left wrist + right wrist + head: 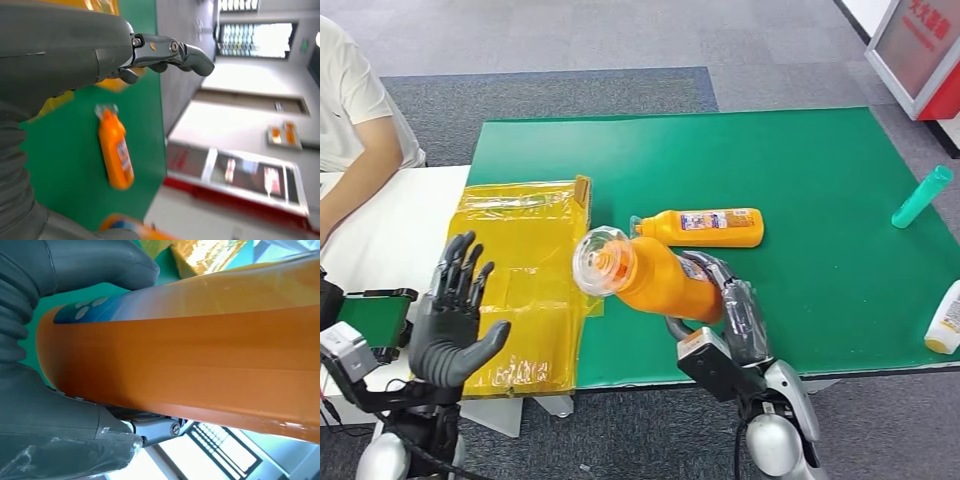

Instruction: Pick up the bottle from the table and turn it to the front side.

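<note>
My right hand [731, 305] grips an orange bottle [660, 278] by its lower body and holds it off the green table [803, 170], its clear cap pointing left and toward the camera. In the right wrist view the bottle's orange body [196, 355] lies between the thumb and the fingers [68, 435]. A second orange bottle [705, 227] lies flat on the table just behind it, and appears too in the left wrist view [115, 152]. My left hand [454, 320] is raised at the lower left, fingers spread, holding nothing.
A yellow plastic-covered package [520, 280] lies flat on the table's left end. A teal bottle [921, 197] and a white and yellow bottle [945, 320] lie near the right edge. A person's arm [354, 170] rests at a white table on the left.
</note>
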Action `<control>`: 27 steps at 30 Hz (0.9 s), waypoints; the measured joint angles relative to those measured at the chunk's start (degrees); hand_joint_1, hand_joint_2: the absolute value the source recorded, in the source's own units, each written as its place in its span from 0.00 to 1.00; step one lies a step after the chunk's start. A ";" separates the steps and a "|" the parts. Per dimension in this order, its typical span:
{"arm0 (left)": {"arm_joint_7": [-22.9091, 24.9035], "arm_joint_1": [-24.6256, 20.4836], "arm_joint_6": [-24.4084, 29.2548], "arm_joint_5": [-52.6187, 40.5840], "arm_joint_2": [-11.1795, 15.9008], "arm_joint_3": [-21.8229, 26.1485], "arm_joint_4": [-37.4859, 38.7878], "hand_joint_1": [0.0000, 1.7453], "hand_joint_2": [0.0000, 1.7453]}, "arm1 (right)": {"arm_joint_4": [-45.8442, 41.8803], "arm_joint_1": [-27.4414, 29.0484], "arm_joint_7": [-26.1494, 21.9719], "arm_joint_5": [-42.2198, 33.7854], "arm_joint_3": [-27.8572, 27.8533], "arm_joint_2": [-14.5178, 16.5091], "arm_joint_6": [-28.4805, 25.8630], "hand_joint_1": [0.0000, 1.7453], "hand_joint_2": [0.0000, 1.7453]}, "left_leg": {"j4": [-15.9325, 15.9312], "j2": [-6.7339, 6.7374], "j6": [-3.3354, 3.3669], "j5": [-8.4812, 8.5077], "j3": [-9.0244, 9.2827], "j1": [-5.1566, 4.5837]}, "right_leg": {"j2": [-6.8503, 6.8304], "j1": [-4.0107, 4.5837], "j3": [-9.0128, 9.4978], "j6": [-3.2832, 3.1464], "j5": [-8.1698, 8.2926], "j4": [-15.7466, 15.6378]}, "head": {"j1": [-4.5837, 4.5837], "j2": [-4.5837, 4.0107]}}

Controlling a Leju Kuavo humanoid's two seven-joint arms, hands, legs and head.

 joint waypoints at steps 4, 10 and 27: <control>0.88 -4.22 0.62 1.77 1.15 -7.76 2.68 0.00 1.00 | 1.81 -1.50 -0.40 -0.16 1.56 0.21 -1.89 1.00 1.00 | 0.01 0.00 0.01 0.01 -0.01 -0.02 | 0.00 -0.03 0.00 0.03 0.04 0.00 | 0.00 0.00; 2.10 -9.20 2.69 2.62 2.10 -17.31 5.72 0.00 1.00 | 4.05 -2.80 -0.54 1.28 4.36 0.40 -5.49 1.00 1.00 | 0.01 0.00 0.01 0.02 -0.02 -0.03 | 0.00 -0.03 -0.01 0.03 0.03 0.00 | -0.01 0.00; 3.30 -14.45 12.40 -13.70 3.05 -25.51 9.12 0.00 1.00 | 5.46 -3.51 1.56 9.28 8.42 0.37 -13.49 1.00 1.00 | 0.01 0.00 0.01 0.01 -0.04 -0.03 | 0.00 -0.03 -0.03 0.03 0.03 0.00 | 0.00 0.00</control>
